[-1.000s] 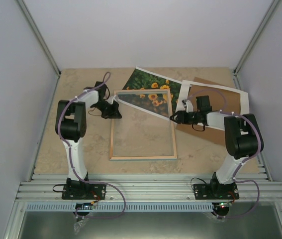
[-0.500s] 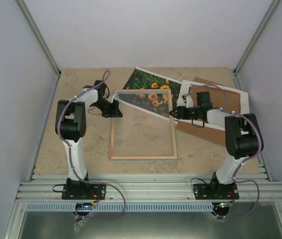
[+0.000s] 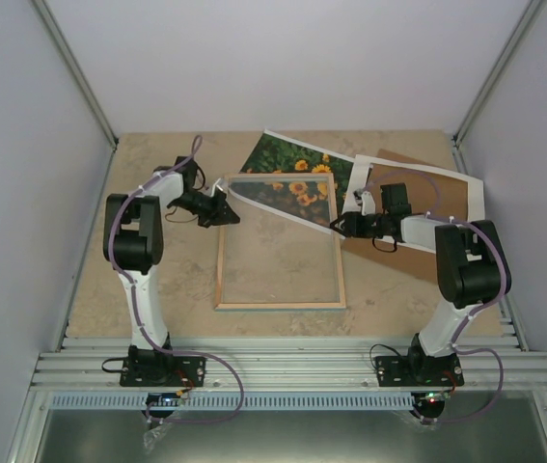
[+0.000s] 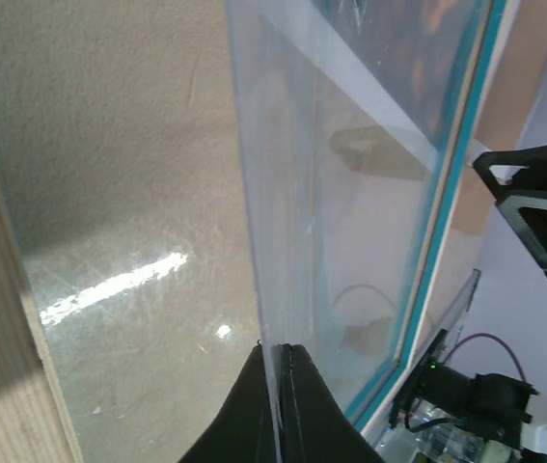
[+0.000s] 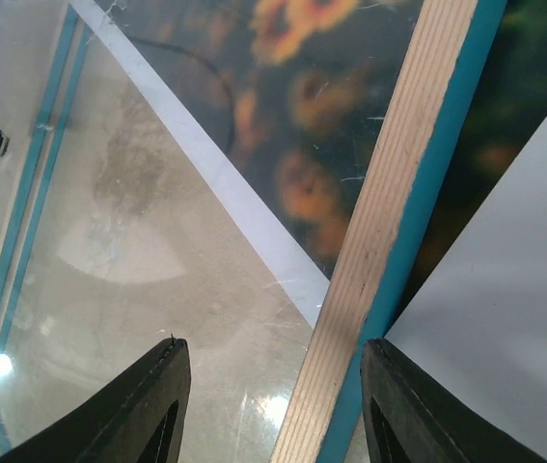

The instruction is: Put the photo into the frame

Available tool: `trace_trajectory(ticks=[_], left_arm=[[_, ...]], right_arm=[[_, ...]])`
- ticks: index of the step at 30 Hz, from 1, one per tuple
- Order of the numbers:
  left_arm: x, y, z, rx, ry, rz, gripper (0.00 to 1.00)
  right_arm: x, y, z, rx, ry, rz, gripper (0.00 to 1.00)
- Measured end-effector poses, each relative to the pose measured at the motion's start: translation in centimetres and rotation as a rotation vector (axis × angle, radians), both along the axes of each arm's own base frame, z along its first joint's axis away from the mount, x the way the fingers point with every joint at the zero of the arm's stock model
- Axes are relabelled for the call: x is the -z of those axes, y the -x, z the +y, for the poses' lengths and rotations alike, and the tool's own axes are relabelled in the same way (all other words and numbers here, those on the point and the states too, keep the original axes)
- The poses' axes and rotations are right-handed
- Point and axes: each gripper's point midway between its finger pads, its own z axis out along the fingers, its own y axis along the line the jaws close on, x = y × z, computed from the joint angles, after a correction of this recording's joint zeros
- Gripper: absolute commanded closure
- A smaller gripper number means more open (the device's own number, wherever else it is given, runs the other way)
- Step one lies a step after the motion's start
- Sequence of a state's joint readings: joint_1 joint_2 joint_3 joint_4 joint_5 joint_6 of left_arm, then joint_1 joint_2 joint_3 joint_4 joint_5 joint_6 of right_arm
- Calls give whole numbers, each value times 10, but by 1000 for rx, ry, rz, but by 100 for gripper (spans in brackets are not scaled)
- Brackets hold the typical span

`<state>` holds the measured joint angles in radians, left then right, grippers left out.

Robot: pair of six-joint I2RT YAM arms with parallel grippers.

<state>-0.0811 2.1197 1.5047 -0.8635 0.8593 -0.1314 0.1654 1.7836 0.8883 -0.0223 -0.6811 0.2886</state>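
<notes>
- The frame (image 3: 280, 306) lies flat with its wood back up, its near side well short of both sets of fingers. It has crept slightly toward the right arm since a second ago.
- Left gripper (image 4: 275, 349): pinched tight on a thin clear edge that runs straight away from its tips. This looks like the frame's pane at the far-left corner, though I cannot be sure. Since a second ago the gripper has moved a little farther from the bases, and its elbow has swung outward.
- Right gripper (image 5: 271, 342): fingers (image 5: 148, 405) part-way apart, straddling the frame's right side without clamping it. The wood strip sits just beside the outer finger and well clear of the inner one. The gripper is a touch farther along that side than a second ago.
- The photo (image 3: 287, 154) lies beyond both sets of tips. Its near part shows through the pane, with its white border running slantwise between the two grippers, and the frame's right side crosses over it.
- The white mat (image 3: 474, 198) lies just outside the right fingers, on top of the brown backing board (image 3: 447, 204).
</notes>
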Motion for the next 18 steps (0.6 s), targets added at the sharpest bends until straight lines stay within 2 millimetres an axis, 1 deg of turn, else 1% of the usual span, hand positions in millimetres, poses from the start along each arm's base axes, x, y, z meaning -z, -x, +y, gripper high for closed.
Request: trace_trajectory(ticks=[5, 11, 18], left_arm=[[-5, 2, -2, -9, 63, 15, 100], [-9, 8, -8, -20, 148, 54, 100], [-13, 15, -11, -44, 238, 104, 100]], right_arm=[[1, -1, -1, 6, 7, -2, 50], [1, -2, -2, 10, 13, -3, 51], [2, -2, -2, 13, 16, -4, 51]])
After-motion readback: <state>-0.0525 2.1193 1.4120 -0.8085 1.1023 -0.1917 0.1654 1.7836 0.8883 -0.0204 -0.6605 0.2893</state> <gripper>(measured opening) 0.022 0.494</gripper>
